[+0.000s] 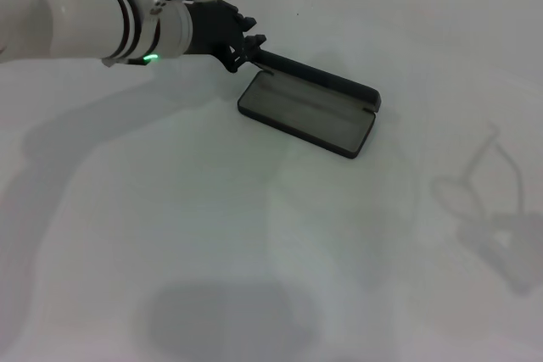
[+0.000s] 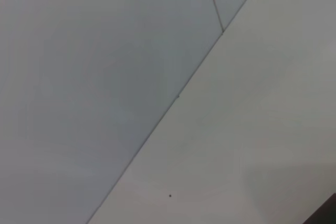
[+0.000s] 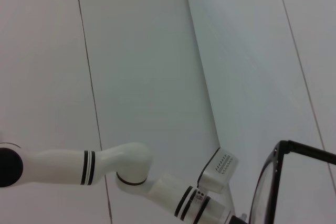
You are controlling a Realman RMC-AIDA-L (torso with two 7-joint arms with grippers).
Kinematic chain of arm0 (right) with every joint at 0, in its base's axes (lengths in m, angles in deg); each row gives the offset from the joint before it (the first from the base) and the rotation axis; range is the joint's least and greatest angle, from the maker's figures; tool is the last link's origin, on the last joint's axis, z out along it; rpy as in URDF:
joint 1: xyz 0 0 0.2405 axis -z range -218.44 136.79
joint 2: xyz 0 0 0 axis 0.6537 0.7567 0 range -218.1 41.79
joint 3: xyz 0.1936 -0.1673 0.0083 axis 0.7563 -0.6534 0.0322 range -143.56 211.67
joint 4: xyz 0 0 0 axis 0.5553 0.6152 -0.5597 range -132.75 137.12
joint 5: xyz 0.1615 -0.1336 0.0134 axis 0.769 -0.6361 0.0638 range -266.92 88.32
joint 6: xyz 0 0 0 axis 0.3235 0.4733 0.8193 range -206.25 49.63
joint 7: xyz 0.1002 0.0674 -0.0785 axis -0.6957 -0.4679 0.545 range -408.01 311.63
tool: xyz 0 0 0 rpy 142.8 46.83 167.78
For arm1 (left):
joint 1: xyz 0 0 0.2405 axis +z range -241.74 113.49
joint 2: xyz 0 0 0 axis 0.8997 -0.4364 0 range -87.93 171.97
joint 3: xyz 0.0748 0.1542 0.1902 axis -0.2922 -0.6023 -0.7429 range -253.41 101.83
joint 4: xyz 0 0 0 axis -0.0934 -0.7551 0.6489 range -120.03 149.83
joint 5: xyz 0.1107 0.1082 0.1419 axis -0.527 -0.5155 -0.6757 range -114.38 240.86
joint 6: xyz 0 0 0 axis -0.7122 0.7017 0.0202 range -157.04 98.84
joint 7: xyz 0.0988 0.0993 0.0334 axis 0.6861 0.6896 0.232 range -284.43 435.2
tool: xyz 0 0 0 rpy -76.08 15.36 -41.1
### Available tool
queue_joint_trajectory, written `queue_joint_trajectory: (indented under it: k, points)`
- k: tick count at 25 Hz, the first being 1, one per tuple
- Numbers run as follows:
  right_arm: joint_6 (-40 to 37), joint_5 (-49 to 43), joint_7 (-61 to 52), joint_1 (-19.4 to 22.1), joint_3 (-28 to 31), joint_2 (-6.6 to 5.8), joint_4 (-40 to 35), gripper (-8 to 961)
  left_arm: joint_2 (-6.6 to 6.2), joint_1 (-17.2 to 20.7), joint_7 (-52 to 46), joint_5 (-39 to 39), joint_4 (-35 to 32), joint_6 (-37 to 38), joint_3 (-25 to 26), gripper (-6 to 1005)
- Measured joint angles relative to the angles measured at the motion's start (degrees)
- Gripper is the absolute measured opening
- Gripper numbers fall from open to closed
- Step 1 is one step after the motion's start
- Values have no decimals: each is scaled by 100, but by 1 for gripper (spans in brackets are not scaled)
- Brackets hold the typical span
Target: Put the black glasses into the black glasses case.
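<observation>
Head view: the black glasses case [image 1: 310,113] is seen lying open on the white table [image 1: 212,235], grey lining upward, lid raised along its far edge. The left gripper [image 1: 243,50] is placed at the case's far left corner, its black fingers [image 1: 252,41] touching or just beside the lid end; whether they are parted or clamped cannot be told. The right gripper is not shown in this view.

Left wrist view: only table surface and wall [image 2: 105,66] are shown (a dark sliver at one corner is not identifiable).

Right wrist view: the black glasses [image 3: 273,182] are seen close to the camera, one lens rim and a temple arm visible. The left arm [image 3: 121,169] is seen farther off.
</observation>
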Motion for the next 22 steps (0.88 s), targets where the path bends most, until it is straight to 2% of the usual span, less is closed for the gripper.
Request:
queue_joint_trajectory:
  k: [6, 15, 22]
  points:
    - [-16, -4, 2, 16, 0, -3, 0, 118, 5, 6, -7, 128, 2, 2, -189, 264]
    - [-17, -4, 7, 28, 0, -23, -3, 119, 6, 102, -69, 135, -110, 69, -204, 264]
    - [-6, -4, 7, -7, 0, -35, -3, 119, 7, 507, -74, 130, -682, 253, -205, 265]
